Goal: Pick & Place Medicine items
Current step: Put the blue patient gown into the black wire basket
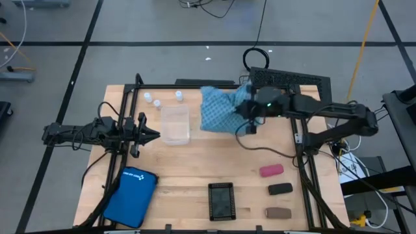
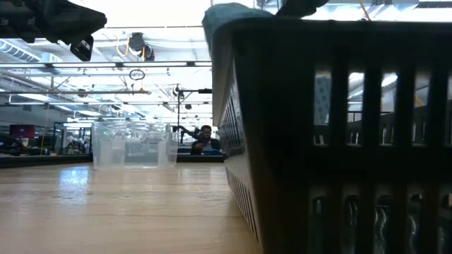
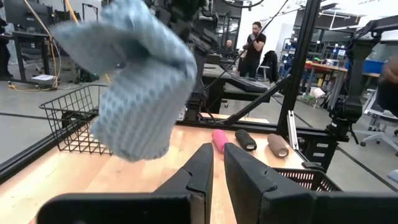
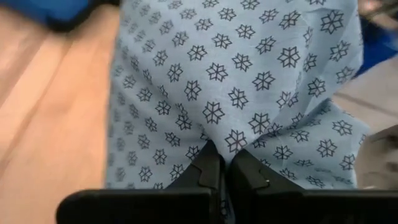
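Wooden table [image 1: 195, 162], framed by dark rails; landmark for all entries below is the clear tub [image 1: 175, 125] standing on it, left of centre toward the far edge.

Pouch [image 1: 220, 109], teal with a star pattern: just right of the tub, lifted off the table and hanging from the right gripper [image 1: 249, 112]; in the right wrist view the cloth [image 4: 249, 93] fills the frame, the two fingers [image 4: 205, 174] pinched together on its lower fold; in the left wrist view the pouch [image 3: 137, 93] dangles above the wood.

Blue case [image 1: 130, 195]: flat, well to the near left of the tub.

Black basket [image 1: 221, 200]: near edge, nearer than the tub and a little right; its wall [image 2: 339, 141] blocks much of the low view.

Left gripper [image 1: 151, 135]: just left of the tub, pointing at it, holding nothing; fingers [image 3: 199, 174] close together with a narrow gap.

Three blocks, well to the near right of the tub, in a column: pink [image 1: 271, 170] farthest, black [image 1: 280, 189] in the middle, brown [image 1: 278, 212] nearest.

Three white vials [image 1: 157, 103]: just beyond the tub's far side, standing apart from each other.
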Tool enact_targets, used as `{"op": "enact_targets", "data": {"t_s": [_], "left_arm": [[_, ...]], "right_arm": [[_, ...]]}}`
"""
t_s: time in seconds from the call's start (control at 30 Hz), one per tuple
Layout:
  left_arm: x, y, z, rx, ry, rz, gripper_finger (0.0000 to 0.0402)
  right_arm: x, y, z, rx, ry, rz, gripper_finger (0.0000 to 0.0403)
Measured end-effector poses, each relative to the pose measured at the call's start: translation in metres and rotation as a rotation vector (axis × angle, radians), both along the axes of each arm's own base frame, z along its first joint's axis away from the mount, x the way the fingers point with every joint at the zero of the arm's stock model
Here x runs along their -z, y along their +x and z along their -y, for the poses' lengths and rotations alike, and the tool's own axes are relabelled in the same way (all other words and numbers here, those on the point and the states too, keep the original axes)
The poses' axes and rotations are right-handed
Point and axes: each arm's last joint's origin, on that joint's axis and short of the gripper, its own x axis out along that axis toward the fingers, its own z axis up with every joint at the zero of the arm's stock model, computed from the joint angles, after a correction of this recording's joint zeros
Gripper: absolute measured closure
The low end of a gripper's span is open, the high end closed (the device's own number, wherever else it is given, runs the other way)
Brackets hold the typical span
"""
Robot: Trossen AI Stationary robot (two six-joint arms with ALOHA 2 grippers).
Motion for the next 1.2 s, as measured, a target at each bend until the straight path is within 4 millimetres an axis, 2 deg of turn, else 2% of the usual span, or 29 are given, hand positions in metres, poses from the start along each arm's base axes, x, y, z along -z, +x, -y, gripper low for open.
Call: {"op": "enact_targets", "data": {"t_s": [0.37, 0.5, 0.6, 0.7, 0.8, 1.03, 1.2], "left_arm": [[0.0, 0.0, 0.0, 0.0, 0.0, 0.0, 0.0355], [0.0, 0.0, 0.0, 0.0, -0.001, 0.0, 0.0355], [0.0, 0.0, 0.0, 0.0, -0.006, -0.001, 0.0355], [0.0, 0.0, 0.0, 0.0, -0.006, 0.0, 0.0355], [0.0, 0.0, 0.0, 0.0, -0.006, 0.0, 0.0355], [0.0, 0.0, 0.0, 0.0, -0.002, 0.0, 0.0355], [0.0, 0.0, 0.0, 0.0, -0.004, -0.001, 0.0355]], "right_arm": [[-0.056, -0.058, 0.036, 0.262, -0.32, 0.263, 0.0403], [-0.068, -0.078, 0.047, 0.38, -0.474, 0.254, 0.0403], [-0.067, -0.089, 0.057, 0.432, -0.513, 0.193, 0.0403], [-0.059, -0.095, 0.068, 0.466, -0.53, 0.08, 0.0403], [-0.044, -0.097, 0.08, 0.467, -0.448, -0.033, 0.0403], [0.013, -0.093, 0.105, 0.41, -0.307, -0.289, 0.0403], [0.049, -0.093, 0.109, 0.386, -0.246, -0.413, 0.0403]]}}
